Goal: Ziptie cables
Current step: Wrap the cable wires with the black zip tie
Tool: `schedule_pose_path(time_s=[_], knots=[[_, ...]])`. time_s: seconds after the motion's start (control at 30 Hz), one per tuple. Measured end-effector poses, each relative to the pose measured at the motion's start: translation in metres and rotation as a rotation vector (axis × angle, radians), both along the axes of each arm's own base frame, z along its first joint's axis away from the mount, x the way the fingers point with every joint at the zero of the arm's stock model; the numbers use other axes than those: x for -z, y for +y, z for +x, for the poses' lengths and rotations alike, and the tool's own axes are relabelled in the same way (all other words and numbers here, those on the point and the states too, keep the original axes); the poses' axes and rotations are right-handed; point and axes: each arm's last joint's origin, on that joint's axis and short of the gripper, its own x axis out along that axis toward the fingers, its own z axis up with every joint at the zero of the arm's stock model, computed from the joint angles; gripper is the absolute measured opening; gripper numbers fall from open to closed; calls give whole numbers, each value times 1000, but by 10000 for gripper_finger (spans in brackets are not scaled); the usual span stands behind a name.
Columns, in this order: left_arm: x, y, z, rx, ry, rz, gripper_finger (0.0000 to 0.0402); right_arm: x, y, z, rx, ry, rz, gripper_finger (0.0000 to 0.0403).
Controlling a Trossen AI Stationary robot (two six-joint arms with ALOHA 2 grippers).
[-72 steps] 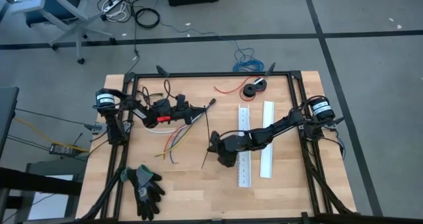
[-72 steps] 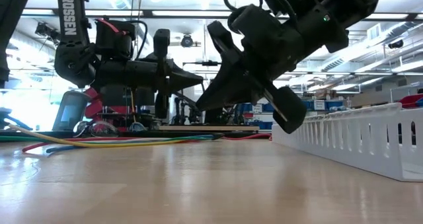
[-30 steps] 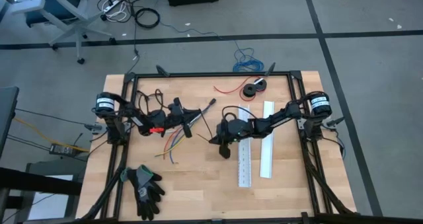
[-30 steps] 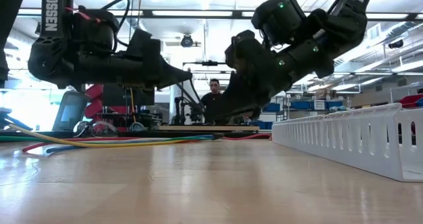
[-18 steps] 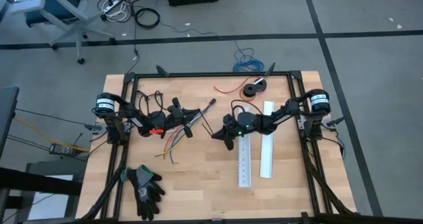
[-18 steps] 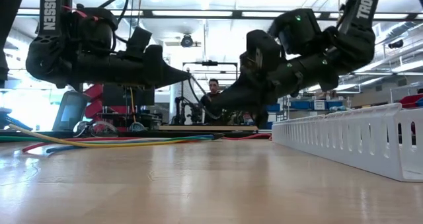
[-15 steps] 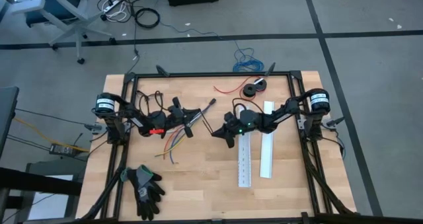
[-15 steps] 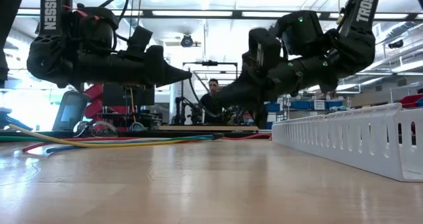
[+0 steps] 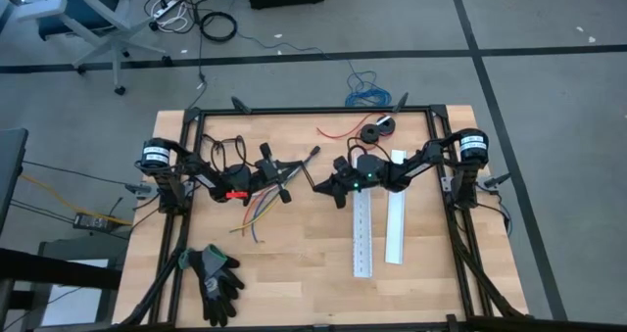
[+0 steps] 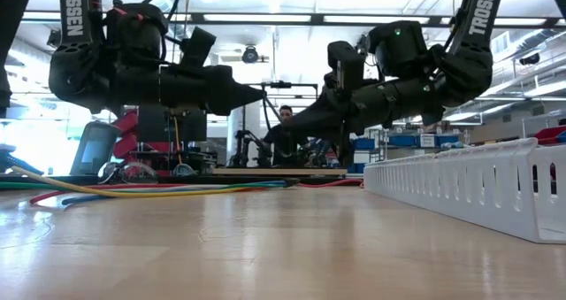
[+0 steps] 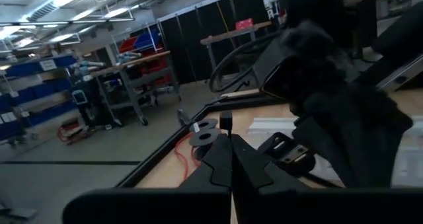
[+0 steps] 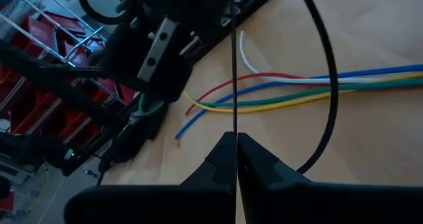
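Fingers on both of your grippers are pressed together. Your right gripper (image 12: pixel 235 141) pinches a thin black zip tie (image 12: pixel 233 65), whose strap curves away in a dark loop. Your left gripper (image 11: pixel 230 145) is closed too; what it grips, if anything, cannot be told.

From above, your left gripper (image 9: pixel 284 180) and right gripper (image 9: pixel 318 187) face each other tip to tip, just apart, above mid-table. Both hang clear of the wood in the low view. The cables (image 9: pixel 257 213) lie on the table (image 9: pixel 294 273) below the left arm, their yellow, red, white and blue strands fanned out loose.

You appear to be readying the tie; nothing binds the wires yet. Next, you likely need to bring the strap down around the gathered strands.

A white slotted cable duct and a smooth white strip lie near the right arm. Whether anything lies inside cannot be told.
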Motion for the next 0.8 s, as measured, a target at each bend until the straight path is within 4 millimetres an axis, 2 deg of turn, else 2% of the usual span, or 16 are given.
schedule_pose_path(time_s=[0.8], knots=[[6, -2, 1, 0, 68, 14, 0, -3, -8, 0, 7, -30, -9, 0]])
